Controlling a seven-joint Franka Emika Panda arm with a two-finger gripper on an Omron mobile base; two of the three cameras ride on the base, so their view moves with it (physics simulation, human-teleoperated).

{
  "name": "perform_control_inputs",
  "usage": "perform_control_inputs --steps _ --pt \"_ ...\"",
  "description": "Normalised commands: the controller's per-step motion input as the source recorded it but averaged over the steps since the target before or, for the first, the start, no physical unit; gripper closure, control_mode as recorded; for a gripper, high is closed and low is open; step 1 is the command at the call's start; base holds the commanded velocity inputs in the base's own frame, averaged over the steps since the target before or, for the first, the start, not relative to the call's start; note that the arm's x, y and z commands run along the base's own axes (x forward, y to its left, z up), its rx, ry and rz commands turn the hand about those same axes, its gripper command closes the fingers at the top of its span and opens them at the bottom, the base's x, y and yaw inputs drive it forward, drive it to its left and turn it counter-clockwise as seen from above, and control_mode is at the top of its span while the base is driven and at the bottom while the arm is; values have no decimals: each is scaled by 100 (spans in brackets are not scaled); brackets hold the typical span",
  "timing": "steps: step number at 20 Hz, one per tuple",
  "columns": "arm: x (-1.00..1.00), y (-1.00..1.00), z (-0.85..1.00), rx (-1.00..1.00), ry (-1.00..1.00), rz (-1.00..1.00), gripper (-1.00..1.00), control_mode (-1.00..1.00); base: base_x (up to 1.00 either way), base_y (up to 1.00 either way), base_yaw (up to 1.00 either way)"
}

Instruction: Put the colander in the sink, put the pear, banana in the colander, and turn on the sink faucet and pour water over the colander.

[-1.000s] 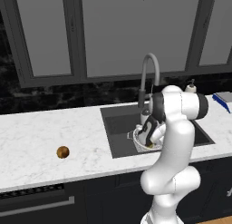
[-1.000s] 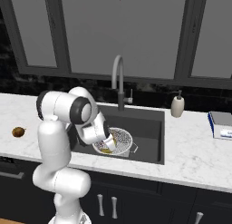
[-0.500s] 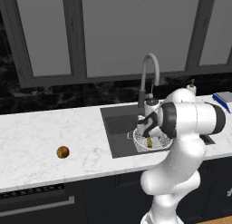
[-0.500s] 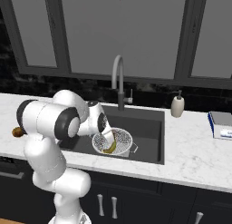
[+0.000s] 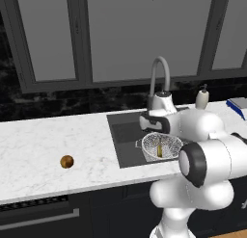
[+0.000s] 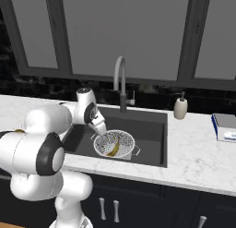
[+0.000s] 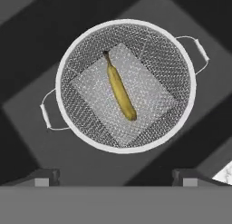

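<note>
The white perforated colander (image 7: 126, 85) stands in the dark sink (image 7: 27, 64), and the yellow banana (image 7: 120, 89) lies loose on its bottom. My gripper (image 7: 116, 177) hovers above the colander, open, with its fingertips (image 7: 43, 177) wide apart and nothing between them. From the right base, the colander (image 6: 114, 144) with the banana (image 6: 114, 147) sits at the front left of the sink (image 6: 150, 128), just below my gripper (image 6: 99, 128). The grey gooseneck faucet (image 6: 120, 79) rises behind the basin. The golden-brown pear (image 5: 67, 161) rests on the white counter left of the sink (image 5: 125, 136).
A white soap bottle (image 6: 180, 107) stands at the sink's back right corner. A blue and white flat item (image 6: 225, 128) lies on the counter at far right. My bulky white arm (image 5: 207, 150) bends over the counter's front edge. Dark windows back the counter.
My hand has lifted out of the colander and left the banana lying inside. The elbow has swung outward and toward the front.
</note>
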Motion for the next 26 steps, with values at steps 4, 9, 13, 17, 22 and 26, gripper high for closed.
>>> perform_control_inputs --steps 4,9,13,17,22,26 --pt "-25 100 51 0 19 24 -100 -100 0 0 0" --pt "-19 100 42 0 20 23 -100 -100 0 0 0" --pt "-21 100 17 0 18 23 -100 -100 0 0 0" --pt "-39 100 0 0 9 24 -100 -100 0 0 0" --pt "-47 100 0 0 3 25 -100 -100 0 0 0" --pt "-45 89 -7 0 0 24 -100 -100 0 0 0"
